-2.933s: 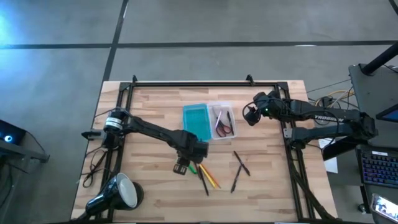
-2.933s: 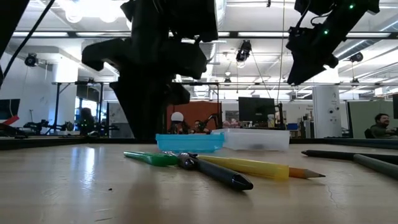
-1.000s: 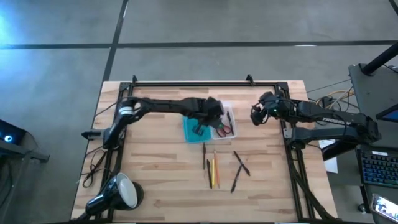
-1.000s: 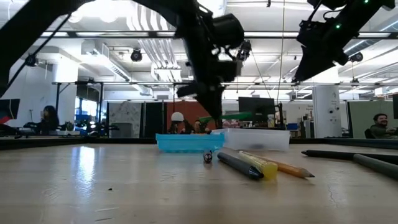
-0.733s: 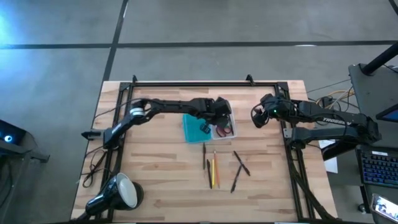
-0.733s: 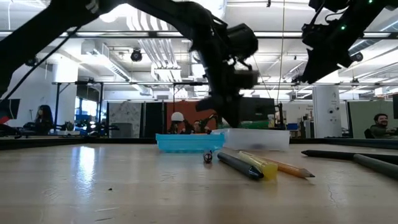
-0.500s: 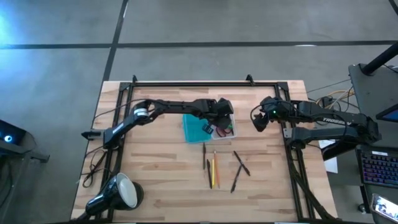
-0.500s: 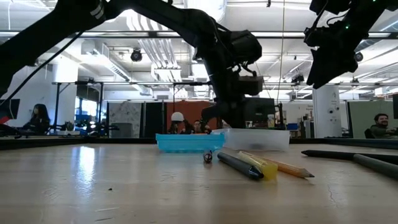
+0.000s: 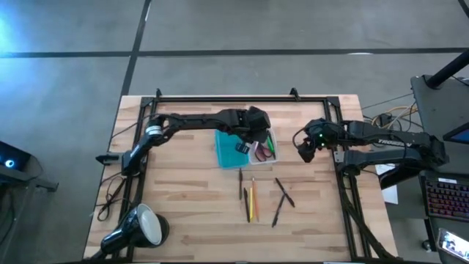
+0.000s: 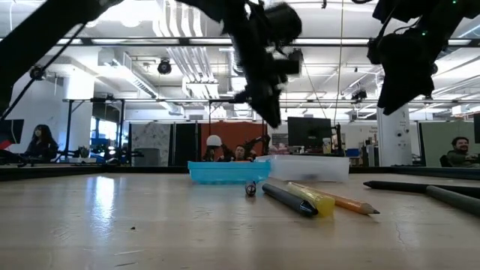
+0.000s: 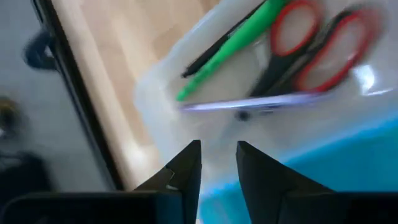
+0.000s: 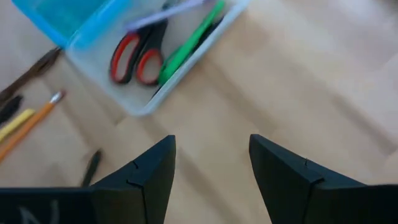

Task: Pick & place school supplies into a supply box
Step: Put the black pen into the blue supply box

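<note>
1. Since the frame half a second earlier, the left gripper [image 9: 258,126] has risen off the clear tray [image 9: 263,151], and the green pen [image 11: 244,40] it carried now lies inside.
2. Left gripper: hangs above the tray's far end, fingers [image 11: 186,168] parted by a narrow gap and holding nothing.
3. Supply box: clear tray and turquoise lid [image 9: 230,147] side by side at mid-table. The tray holds the green pen, red-handled scissors [image 11: 311,43] and a dark pen [image 11: 214,51].
4. Right gripper [image 9: 303,147]: raised over bare wood just right of the tray, fingers [image 12: 146,171] partly open, empty.
5. Still on the table nearer the front: a dark pen [image 9: 240,183], a yellow pencil [image 9: 250,203] and an orange pencil [image 9: 253,194] close together, and two crossed dark pens [image 9: 282,198] to their right.
6. A round lamp [image 9: 143,227] sits at the front-left corner.
</note>
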Motion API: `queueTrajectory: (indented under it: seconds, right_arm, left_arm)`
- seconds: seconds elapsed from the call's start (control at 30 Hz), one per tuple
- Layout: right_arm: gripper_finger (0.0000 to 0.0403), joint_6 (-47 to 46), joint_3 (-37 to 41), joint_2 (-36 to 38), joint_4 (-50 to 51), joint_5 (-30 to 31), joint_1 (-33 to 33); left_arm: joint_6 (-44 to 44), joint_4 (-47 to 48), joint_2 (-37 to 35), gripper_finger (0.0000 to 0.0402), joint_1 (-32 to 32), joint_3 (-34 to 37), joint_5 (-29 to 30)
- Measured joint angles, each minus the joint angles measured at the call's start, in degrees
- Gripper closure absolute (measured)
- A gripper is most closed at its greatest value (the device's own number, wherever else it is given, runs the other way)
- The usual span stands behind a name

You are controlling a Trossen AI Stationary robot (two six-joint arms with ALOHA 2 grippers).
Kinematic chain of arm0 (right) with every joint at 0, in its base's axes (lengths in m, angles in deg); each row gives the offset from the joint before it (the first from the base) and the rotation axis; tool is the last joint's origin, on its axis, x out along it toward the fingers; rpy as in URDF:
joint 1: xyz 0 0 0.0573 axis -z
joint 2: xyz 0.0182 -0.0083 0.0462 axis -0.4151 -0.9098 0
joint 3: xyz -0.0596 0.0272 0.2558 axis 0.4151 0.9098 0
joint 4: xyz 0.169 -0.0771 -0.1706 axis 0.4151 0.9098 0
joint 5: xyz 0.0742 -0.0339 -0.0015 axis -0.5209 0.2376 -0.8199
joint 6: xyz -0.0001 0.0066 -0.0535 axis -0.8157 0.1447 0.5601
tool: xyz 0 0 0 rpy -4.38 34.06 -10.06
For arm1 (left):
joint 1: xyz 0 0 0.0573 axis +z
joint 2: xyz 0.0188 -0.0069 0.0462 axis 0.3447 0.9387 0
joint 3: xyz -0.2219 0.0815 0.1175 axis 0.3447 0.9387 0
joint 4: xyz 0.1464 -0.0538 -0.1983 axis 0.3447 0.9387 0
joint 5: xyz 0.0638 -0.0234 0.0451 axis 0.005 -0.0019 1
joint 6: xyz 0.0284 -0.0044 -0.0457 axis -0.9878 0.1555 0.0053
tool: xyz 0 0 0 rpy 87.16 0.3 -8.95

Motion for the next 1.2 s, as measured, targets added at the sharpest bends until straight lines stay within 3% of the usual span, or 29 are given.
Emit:
queueTrajectory:
  seconds: [0.2, 0.4, 0.67, 0.9, 1.2]
  right_arm:
    - [0.0209, -14.0, -0.3, -7.9, 0.0, -3.0, -7.6]
    - [0.0209, -31.1, -2.1, -17.5, 0.2, -1.6, -17.6]
    - [0.0209, -48.1, -6.7, -24.9, -0.4, 0.4, -29.3]
    - [0.0209, -52.2, -10.6, -36.4, -1.9, -0.2, -33.4]
    - [0.0209, -49.8, -18.2, -48.4, -2.1, -2.1, -33.8]
  left_arm:
    - [16.3, 4.3, -7.2, 0.0315, -0.7, 2.8, -5.1]
    - [16.8, 2.2, -16.4, 0.0315, -0.9, 11.8, -6.1]
    - [17.5, -8.1, -30.6, 0.0315, -0.7, 32.7, -7.4]
    - [19.3, -16.4, -40.7, 0.0315, -0.7, 47.0, -7.5]
    - [20.1, -16.7, -45.9, 0.0315, -0.7, 51.9, -7.1]
